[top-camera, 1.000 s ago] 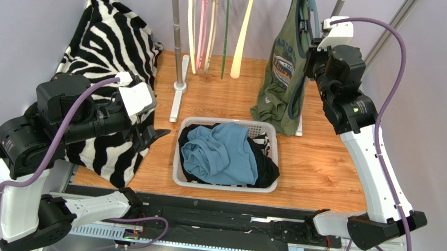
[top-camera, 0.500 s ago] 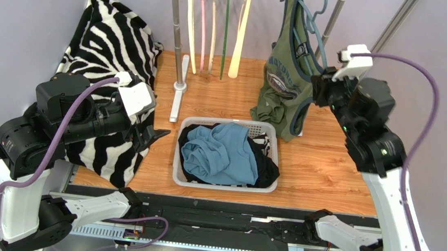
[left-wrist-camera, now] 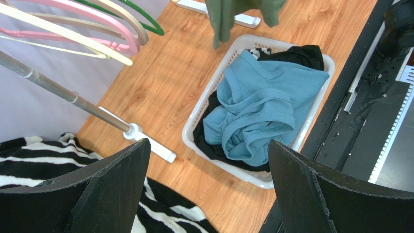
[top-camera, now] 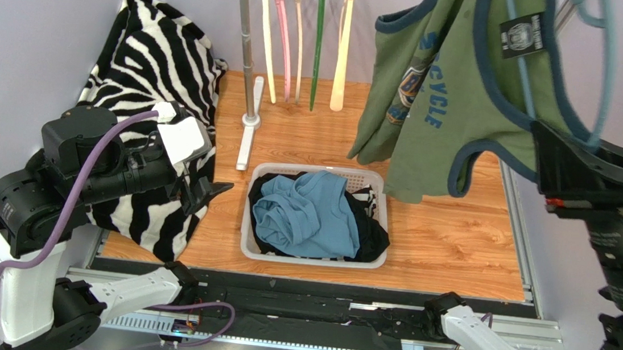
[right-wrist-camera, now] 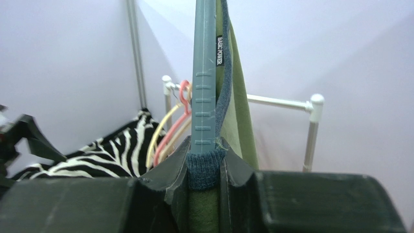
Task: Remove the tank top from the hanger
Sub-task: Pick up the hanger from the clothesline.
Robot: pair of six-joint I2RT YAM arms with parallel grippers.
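Within the last second my right gripper [right-wrist-camera: 206,167], clamped on the teal hanger [right-wrist-camera: 204,73] and the tank top [top-camera: 433,109] trim, has carried both off the rail [right-wrist-camera: 277,100] and up beside the basket [top-camera: 248,220], so the garment is still hung while my left gripper [left-wrist-camera: 209,189] waits open.

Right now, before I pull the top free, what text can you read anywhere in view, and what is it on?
"CYCLE": chest print of the olive green tank top; the rest of the print is folded out of sight.
"BASIC POWER": small black tag beside the teal plastic hanger, in the right wrist view.
Black neck label with white print: too small to read.
No other text shows.
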